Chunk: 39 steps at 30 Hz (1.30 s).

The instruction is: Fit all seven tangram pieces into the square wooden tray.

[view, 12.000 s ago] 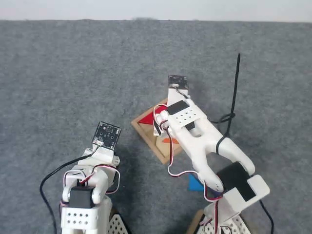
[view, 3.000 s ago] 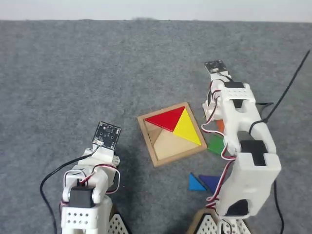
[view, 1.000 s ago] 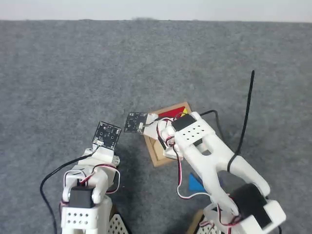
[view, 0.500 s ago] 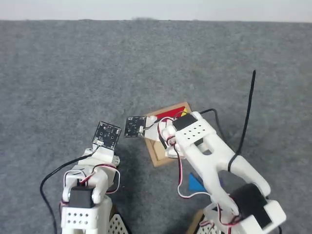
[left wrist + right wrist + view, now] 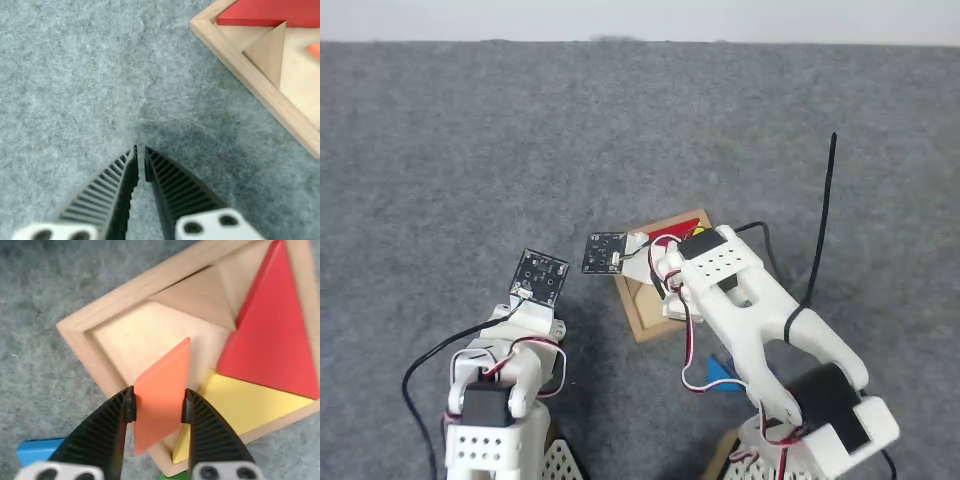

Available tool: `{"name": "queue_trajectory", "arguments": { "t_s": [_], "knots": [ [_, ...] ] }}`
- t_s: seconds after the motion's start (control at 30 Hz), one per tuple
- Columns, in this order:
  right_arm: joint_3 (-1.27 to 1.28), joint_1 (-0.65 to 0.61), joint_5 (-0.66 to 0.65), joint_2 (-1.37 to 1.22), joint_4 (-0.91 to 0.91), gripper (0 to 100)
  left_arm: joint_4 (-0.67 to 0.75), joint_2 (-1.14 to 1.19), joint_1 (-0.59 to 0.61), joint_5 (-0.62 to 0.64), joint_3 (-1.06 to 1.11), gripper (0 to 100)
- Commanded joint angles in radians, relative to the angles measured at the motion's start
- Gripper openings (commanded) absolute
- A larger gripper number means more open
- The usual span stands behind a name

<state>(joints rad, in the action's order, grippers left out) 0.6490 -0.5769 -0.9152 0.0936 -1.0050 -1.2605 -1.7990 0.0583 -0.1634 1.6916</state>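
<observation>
The square wooden tray (image 5: 638,322) (image 5: 107,305) (image 5: 240,70) lies mid-table, partly under the right arm. In it lie a red triangle (image 5: 270,345) (image 5: 265,12), a yellow triangle (image 5: 250,402) and a plain wooden triangle (image 5: 200,292) (image 5: 265,50). My right gripper (image 5: 157,407) is shut on an orange parallelogram piece (image 5: 160,400), held just above the tray's bare floor. A blue piece (image 5: 720,375) (image 5: 37,450) rests on the cloth near the right arm's base. My left gripper (image 5: 140,165) hovers shut over grey cloth beside the tray, holding nothing.
Grey cloth (image 5: 470,150) covers the whole table. A black cable (image 5: 825,200) rises from the right arm. A sliver of green (image 5: 172,474) shows beyond the tray's rim in the right wrist view.
The right arm swung from the table's right side, over the loose pieces, to above the tray, carrying the orange piece. Over the last second it shifted slightly. The left arm stayed still.
</observation>
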Motion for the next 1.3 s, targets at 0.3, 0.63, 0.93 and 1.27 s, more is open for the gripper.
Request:
{"name": "queue_trajectory", "arguments": {
  "t_s": [0.3, 0.63, 0.93, 1.27],
  "knots": [
    [-0.06, 0.038, -0.021, 0.001, -0.013, 17.1, -0.003, -0.017, 0.005, -0.006, -0.01, 2],
    [-0.095, 0.038, 0.031, 0.01, -0.013, 18.4, -0.003, -0.017, 0.005, -0.006, -0.01, 2],
    [-0.187, 0.021, 0.242, -0.001, -0.015, 18.3, -0.003, -0.017, 0.006, -0.006, -0.01, 2],
    [-0.066, 0.096, 0.133, -0.007, -0.018, 18.3, -0.003, -0.017, 0.006, -0.006, -0.01, 2]
  ]
}}
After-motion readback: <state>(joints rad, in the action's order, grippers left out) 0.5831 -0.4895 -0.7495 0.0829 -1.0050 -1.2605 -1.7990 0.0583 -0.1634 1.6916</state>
